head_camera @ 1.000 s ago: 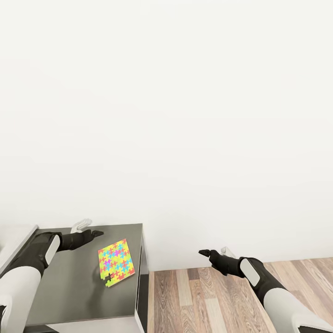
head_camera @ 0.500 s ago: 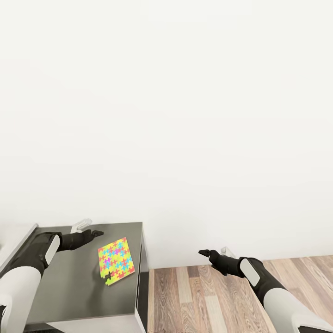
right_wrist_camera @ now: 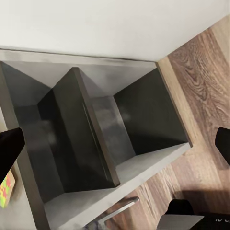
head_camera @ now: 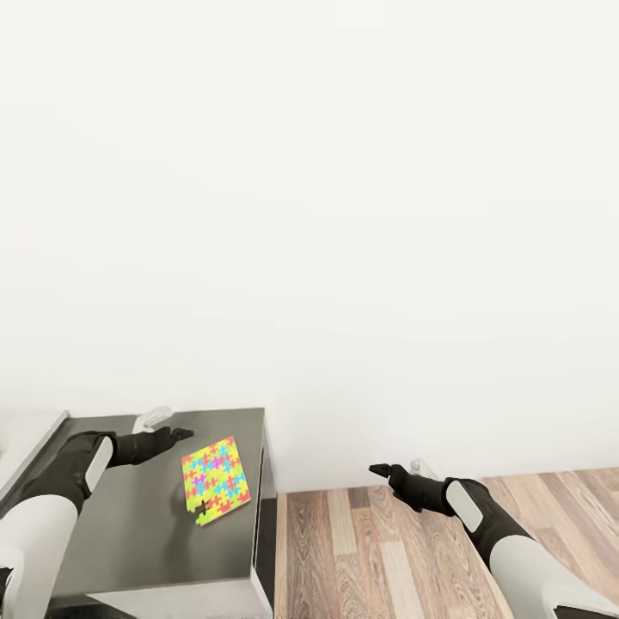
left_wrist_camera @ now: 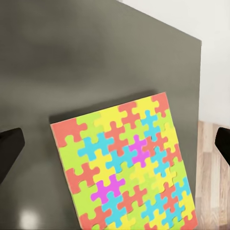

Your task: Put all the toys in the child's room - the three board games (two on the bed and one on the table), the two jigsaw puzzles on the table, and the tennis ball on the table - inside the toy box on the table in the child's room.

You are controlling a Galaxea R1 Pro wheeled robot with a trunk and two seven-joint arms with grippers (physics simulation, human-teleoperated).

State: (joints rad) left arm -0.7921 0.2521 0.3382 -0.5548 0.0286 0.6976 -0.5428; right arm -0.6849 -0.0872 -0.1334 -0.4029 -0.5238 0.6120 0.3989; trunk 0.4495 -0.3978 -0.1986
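Camera tilted slightly vs. earlier; arms unchanged. Jigsaw puzzle (head_camera: pixel 215 480) lies flat on dark tabletop (head_camera: pixel 146 533), near its right edge, just ahead of left gripper (head_camera: pixel 172 427), jaws spread. Right gripper (head_camera: pixel 395 468) over floor (head_camera: pixel 387 550), jaws spread, empty.

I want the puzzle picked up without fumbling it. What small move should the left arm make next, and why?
Probably lower the left gripper toward the puzzle and shift it slightly over the puzzle's near edge. The puzzle lies flat on the dark cabinet top, and the left wrist view shows the fingers spread wide above it, apart from it. A thin flat square likely needs an edge grip.
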